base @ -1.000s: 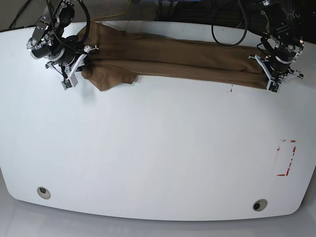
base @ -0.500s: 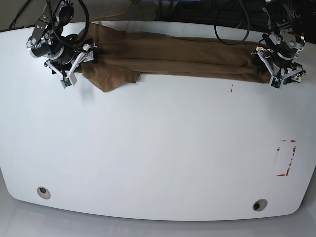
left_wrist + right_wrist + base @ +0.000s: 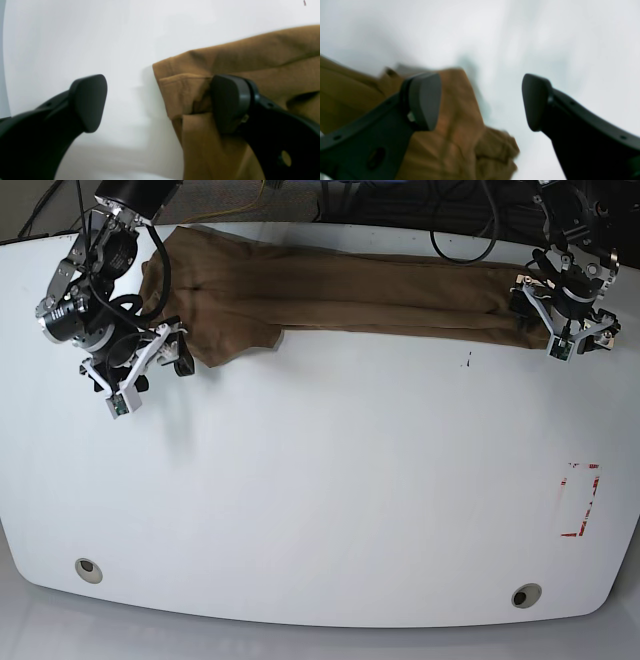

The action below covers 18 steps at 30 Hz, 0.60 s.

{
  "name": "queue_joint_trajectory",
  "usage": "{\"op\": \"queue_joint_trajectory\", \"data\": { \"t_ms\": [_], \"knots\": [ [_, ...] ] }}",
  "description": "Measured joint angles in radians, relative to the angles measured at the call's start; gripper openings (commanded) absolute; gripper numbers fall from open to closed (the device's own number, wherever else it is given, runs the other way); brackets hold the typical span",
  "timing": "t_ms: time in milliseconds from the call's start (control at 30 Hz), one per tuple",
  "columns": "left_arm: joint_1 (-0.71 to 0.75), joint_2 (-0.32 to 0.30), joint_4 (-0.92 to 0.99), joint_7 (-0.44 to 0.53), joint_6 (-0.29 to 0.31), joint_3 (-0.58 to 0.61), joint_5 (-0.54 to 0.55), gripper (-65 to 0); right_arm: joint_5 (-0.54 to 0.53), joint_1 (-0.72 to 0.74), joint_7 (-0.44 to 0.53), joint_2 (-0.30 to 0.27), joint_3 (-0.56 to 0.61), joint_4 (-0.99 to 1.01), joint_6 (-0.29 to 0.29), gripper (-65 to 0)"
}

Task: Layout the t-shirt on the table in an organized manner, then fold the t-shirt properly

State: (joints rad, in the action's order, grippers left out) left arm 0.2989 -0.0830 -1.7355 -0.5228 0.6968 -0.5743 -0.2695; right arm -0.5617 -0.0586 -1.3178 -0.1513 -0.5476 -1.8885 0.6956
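Observation:
The tan-brown t-shirt (image 3: 340, 300) lies in a long, narrow band along the far edge of the white table (image 3: 320, 480). A bunched sleeve part sticks out near its left end. My right gripper (image 3: 150, 375) is open just in front of that left end. In the right wrist view the right gripper (image 3: 480, 101) holds nothing, and wrinkled cloth (image 3: 460, 130) lies under one finger. My left gripper (image 3: 578, 330) stands open at the shirt's right end. In the left wrist view the left gripper (image 3: 158, 102) has one finger over the t-shirt's folded corner (image 3: 250, 55) and the other over bare table.
A red dashed rectangle (image 3: 580, 500) marks the table at the right. Two round grey holes (image 3: 88, 570) (image 3: 526, 595) sit near the front edge. Black cables (image 3: 460, 240) hang behind the far edge. A small dark speck (image 3: 467, 361) lies below the shirt.
Both grippers have opened and let go of the shirt's ends. The right gripper has drawn back toward the front, off the cloth. The shirt's band has settled on the table.

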Motion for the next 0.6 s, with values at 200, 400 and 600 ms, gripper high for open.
{"op": "queue_joint_trajectory", "data": {
  "t_ms": [200,400,600],
  "knots": [
    [0.0,0.001,-0.013,-0.005,0.0,0.0,-0.005,-3.4,-0.025,0.041,-0.003,0.024,0.002,0.169,-0.002,-16.5],
    [0.003,0.002,-0.033,-0.008,0.004,0.0,-0.008,-3.4,-0.049,0.034,-0.014,0.026,0.003,0.251,-0.003,-16.5],
    [0.003,0.003,-0.036,-0.008,0.004,0.002,-0.007,-3.4,-0.065,0.035,-0.01,0.026,0.005,0.252,-0.003,-16.6]
  ]
}}
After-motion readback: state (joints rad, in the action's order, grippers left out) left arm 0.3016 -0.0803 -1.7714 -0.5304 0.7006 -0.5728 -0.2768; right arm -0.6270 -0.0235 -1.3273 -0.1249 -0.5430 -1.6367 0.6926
